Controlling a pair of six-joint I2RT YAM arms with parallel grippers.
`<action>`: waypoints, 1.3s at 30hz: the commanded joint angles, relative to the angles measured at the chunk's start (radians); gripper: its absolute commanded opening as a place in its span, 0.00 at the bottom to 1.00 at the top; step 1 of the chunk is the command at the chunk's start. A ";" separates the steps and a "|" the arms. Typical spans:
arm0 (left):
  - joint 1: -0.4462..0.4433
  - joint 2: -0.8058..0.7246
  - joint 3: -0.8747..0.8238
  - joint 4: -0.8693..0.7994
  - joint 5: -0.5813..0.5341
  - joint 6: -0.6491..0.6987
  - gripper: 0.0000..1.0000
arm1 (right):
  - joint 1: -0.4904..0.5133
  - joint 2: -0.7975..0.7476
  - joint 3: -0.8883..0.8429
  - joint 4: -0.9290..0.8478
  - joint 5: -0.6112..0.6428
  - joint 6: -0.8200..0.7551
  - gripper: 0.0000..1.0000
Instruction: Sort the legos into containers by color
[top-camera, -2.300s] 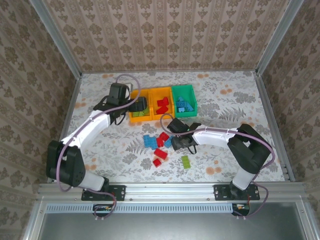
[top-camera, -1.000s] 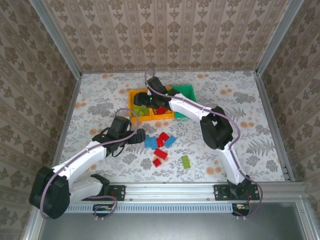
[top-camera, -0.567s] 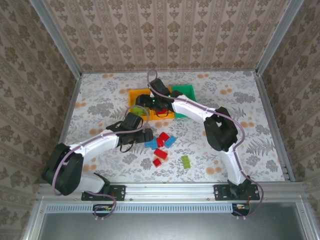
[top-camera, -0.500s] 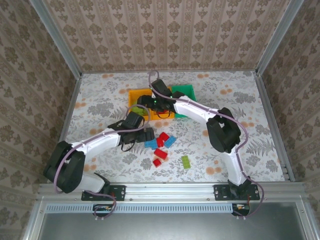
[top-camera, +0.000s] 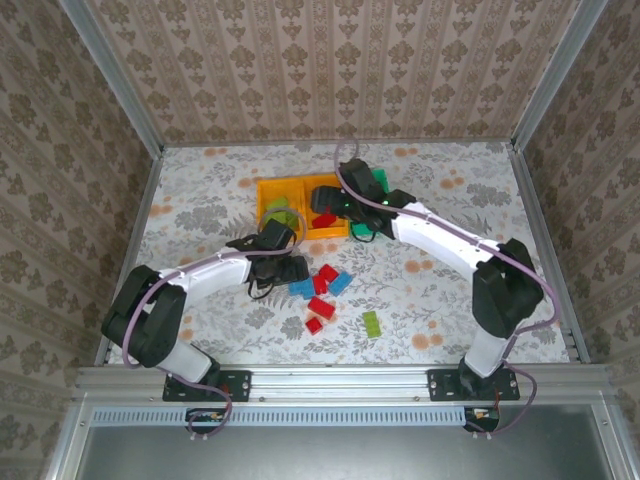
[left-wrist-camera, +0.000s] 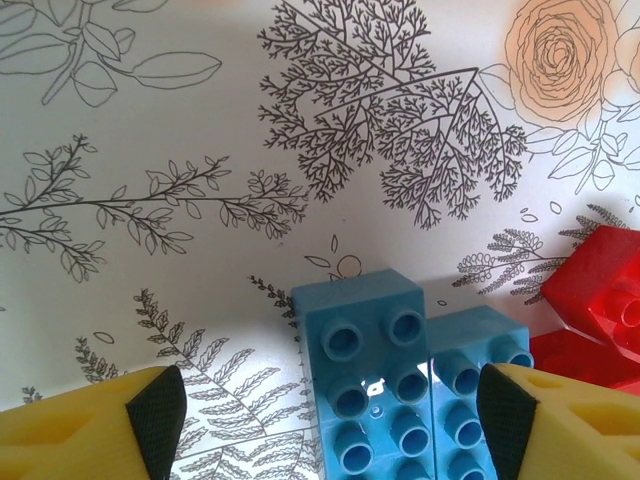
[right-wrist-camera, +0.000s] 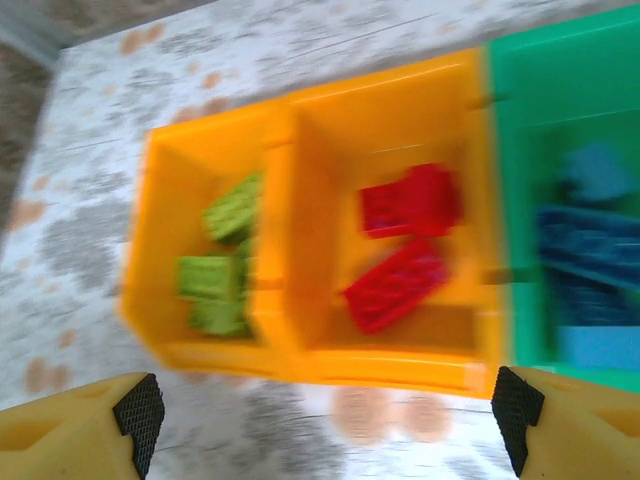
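1. Near part of the table (top-camera: 440, 300): 1 lime green brick (top-camera: 371, 323) lies alone, to the right of 2 loose red bricks (top-camera: 320, 307).
2. Left gripper (left-wrist-camera: 328, 412) sits low over the table, jaws spread wide, nothing held. 2 light blue bricks (left-wrist-camera: 368, 360) lie side by side between its fingers.
3. Far: 3 bins stand in a row, side walls touching.
   - The left orange-yellow bin (right-wrist-camera: 200, 350) holds lime green pieces (right-wrist-camera: 222, 262).
   - The middle orange-yellow bin (right-wrist-camera: 400, 367) holds red pieces (right-wrist-camera: 400, 245).
   - The green bin (right-wrist-camera: 560, 80), on the right, holds blue pieces (right-wrist-camera: 590, 250).
4. Right gripper (right-wrist-camera: 325, 420) hangs above the bins, jaws wide apart, empty. This view is blurred.
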 joint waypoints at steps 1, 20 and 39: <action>-0.006 0.026 0.041 -0.032 0.005 -0.016 0.76 | -0.080 -0.051 -0.096 -0.068 0.161 -0.068 0.89; -0.029 0.076 0.057 -0.034 -0.004 -0.021 0.68 | -0.272 0.113 -0.121 -0.017 0.145 -0.213 0.55; -0.009 0.013 -0.008 -0.035 -0.038 -0.033 0.69 | -0.270 0.111 -0.114 -0.028 0.083 -0.192 0.49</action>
